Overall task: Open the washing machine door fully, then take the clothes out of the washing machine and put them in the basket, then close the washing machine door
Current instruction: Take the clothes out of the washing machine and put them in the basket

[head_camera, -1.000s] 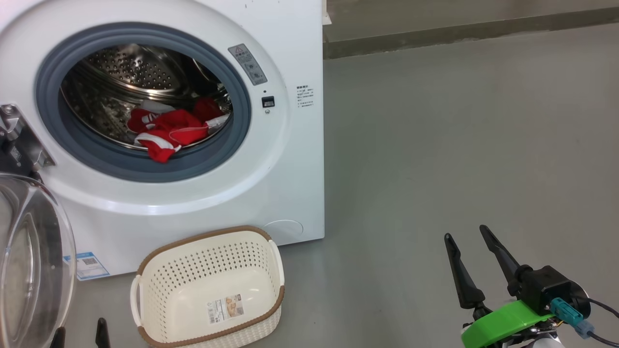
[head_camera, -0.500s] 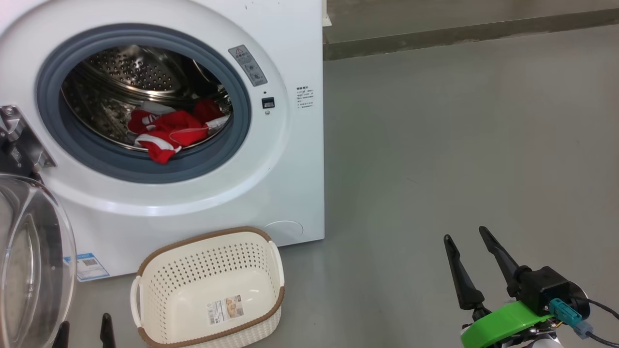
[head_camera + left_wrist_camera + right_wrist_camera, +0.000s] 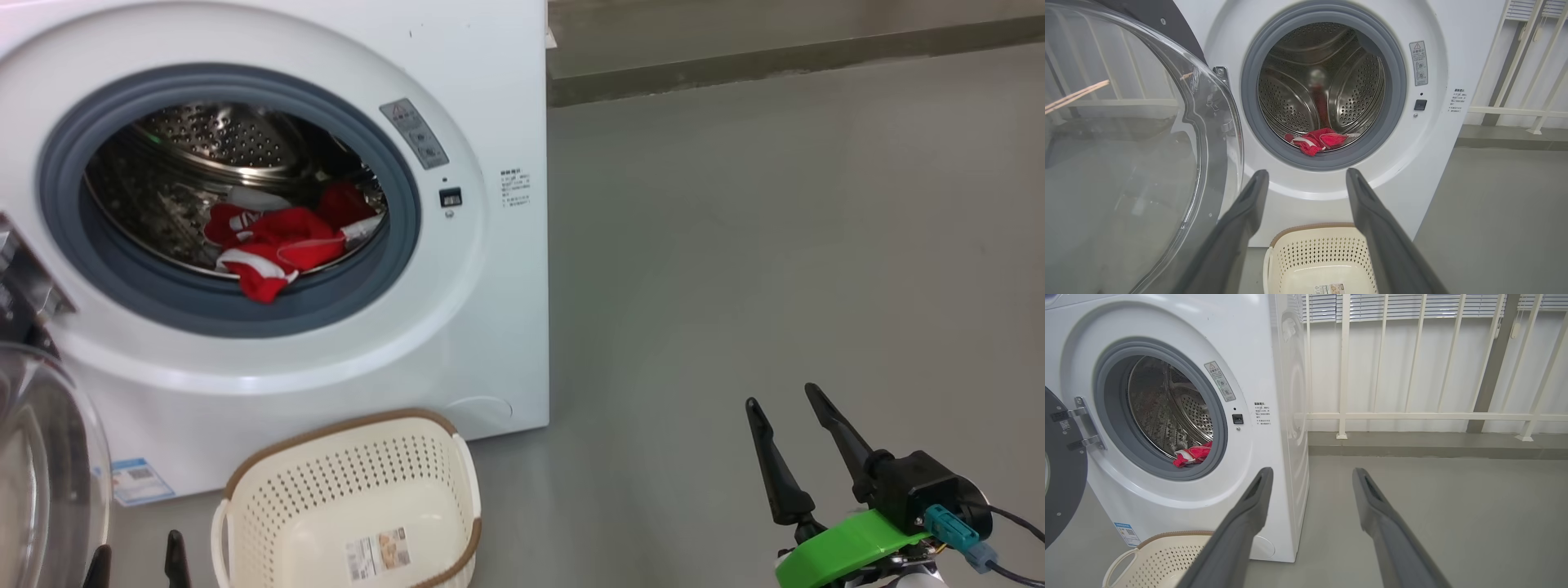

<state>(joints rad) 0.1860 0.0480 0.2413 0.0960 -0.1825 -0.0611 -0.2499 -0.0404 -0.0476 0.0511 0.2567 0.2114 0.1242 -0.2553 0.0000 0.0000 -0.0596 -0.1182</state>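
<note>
The white washing machine (image 3: 482, 327) stands with its door (image 3: 41, 474) swung open to the left; the clear bowl of the door (image 3: 1126, 155) fills the left of the left wrist view. Red clothes (image 3: 273, 241) with white trim lie at the front of the steel drum, partly over the grey ring; they show small as clothes (image 3: 1318, 141) and clothes (image 3: 1193, 454) too. The cream basket (image 3: 351, 506) sits empty on the floor below the opening. My left gripper (image 3: 1306, 179) is open, low beside the door, pointing at the drum. My right gripper (image 3: 784, 400) is open over bare floor to the right.
Grey concrete floor (image 3: 775, 245) stretches to the right of the machine. A low kerb and a white railing (image 3: 1412, 415) run along the back wall. A blue label (image 3: 139, 482) is stuck low on the machine's front.
I have rolled toward the machine, so machine and basket sit lower in view. The left fingertips stay at the bottom edge; the right gripper keeps its place in view.
</note>
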